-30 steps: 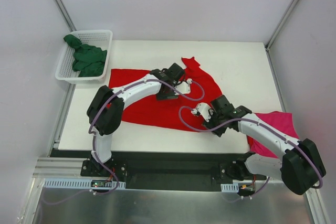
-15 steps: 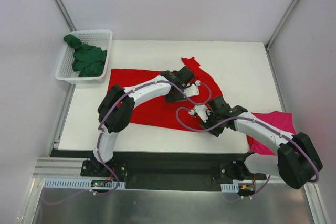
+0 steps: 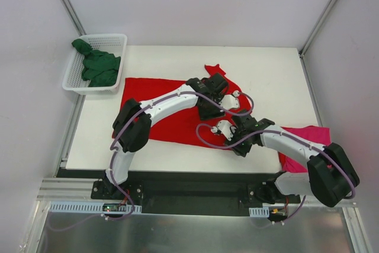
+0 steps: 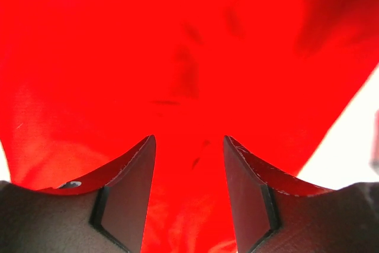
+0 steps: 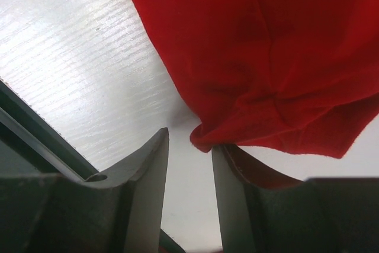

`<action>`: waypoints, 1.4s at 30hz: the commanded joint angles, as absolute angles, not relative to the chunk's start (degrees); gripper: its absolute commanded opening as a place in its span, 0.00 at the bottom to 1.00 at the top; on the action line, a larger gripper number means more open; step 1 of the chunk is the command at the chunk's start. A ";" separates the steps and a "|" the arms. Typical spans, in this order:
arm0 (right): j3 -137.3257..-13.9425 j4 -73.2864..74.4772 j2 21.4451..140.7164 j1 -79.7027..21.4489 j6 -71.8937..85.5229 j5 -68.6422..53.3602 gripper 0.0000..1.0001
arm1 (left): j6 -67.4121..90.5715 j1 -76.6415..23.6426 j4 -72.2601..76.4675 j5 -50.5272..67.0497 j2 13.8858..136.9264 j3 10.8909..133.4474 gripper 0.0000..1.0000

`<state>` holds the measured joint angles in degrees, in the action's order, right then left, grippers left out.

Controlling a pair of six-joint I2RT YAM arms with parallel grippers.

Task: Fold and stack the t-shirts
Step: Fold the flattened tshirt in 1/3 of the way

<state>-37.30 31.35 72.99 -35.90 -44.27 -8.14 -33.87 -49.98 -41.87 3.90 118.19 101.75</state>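
Nearest us, the right jaws stand parted just above the white bench [image 3: 266,69]. A bunched corner of the bright red cotton t-shirt [image 3: 174,124] lies right at their tips, not yet pinched. That corner is at the shirt's 5 o'clock edge. A little farther out, toward the shirt's 3 o'clock side, the left jaws are also released. They hang low over the red cloth, which fills the gap between them, and we see no fold caught there.

The red t-shirt lies spread but rumpled across the middle of the bench, so we judge this to be the start of its fold, with both arms looking for hold points. The next move calls for each pair of jaws to drop onto an edge, clench on a single layer, and lift the right side over toward 9 o'clock without dragging the whole shirt.

At 4 o'clock, the magenta-pink cloth t-shirt [image 3: 314,133] lies crumpled on the bench's right edge, partly under the right arm [image 3: 290,146], which could snag it when it swings. The left arm [image 3: 172,99] reaches across the red cloth and its cable loops hang close to the right jaws, so the two may crowd each other. At 10 o'clock, off the far left corner, the white plastic mesh basket [image 3: 121,51] holds the dark green cloth t-shirt [image 3: 98,68], well clear of the work.
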 commanded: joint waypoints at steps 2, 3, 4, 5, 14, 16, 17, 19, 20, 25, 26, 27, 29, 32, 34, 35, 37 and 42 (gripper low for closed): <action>-39.64 31.38 73.83 -36.47 -45.18 -8.53 0.37 | -32.26 -50.45 -43.95 12.04 120.67 105.64 0.48; -39.73 30.94 73.48 -36.47 -45.00 -8.09 0.37 | -32.34 -50.45 -43.95 12.30 121.80 105.99 0.48; -39.73 30.59 73.48 -36.39 -44.74 -7.39 0.37 | -32.69 -50.45 -44.03 13.09 122.34 106.69 0.48; -39.81 30.06 73.39 -36.30 -44.30 -6.08 0.36 | -32.87 -50.45 -43.95 13.44 123.30 106.96 0.47; -41.13 27.95 73.83 -36.39 -42.89 -0.35 0.35 | -32.96 -50.54 -43.95 15.64 127.88 110.39 0.47; -41.22 27.60 73.92 -36.39 -42.72 -0.35 0.30 | -33.31 -50.54 -43.95 15.56 128.14 110.04 0.46; -41.22 27.42 74.00 -36.39 -42.54 2.00 0.25 | -33.48 -50.54 -43.95 15.56 128.14 109.78 0.46; -41.48 27.77 74.00 -36.39 -42.45 2.63 0.16 | -33.66 -50.54 -43.95 15.73 128.23 109.25 0.46; -41.57 27.95 73.92 -36.39 -42.45 2.81 0.12 | -33.58 -50.54 -43.95 15.65 128.15 109.07 0.46; -41.75 28.91 73.21 -36.39 -43.24 3.43 0.01 | -34.01 -50.62 -43.95 16.08 127.62 107.67 0.46; -41.84 29.18 73.21 -36.39 -43.42 3.51 0.01 | -34.10 -50.62 -43.86 16.26 127.53 107.58 0.45; -41.92 29.35 73.21 -36.39 -43.59 3.60 0.01 | -34.10 -50.62 -43.86 16.35 127.53 107.32 0.45; -41.57 30.14 73.21 -36.39 -44.29 4.04 0.04 | -34.10 -50.62 -43.86 16.35 127.35 107.23 0.45; -40.78 30.59 72.69 -36.39 -45.78 4.31 0.02 | -34.19 -50.71 -43.77 16.26 127.09 106.70 0.45; -39.64 30.59 72.16 -36.39 -46.75 4.39 0.01 | -34.28 -50.63 -43.77 15.82 126.57 106.09 0.45; -39.38 30.50 72.16 -36.39 -47.37 4.57 0.02 | -34.54 -50.62 -43.86 15.47 126.21 105.65 0.45; -38.50 30.50 72.51 -36.39 -48.16 5.18 0.05 | -35.15 -50.62 -43.59 15.21 125.08 103.98 0.45; -37.27 30.85 72.07 -35.95 -50.62 5.89 0.11 | -35.95 -50.62 -43.24 14.68 123.49 101.17 0.45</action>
<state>-38.00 30.22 73.73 -36.53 -48.07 3.86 -34.13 -50.26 -41.89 13.28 127.87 102.98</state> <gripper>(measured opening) 0.080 0.447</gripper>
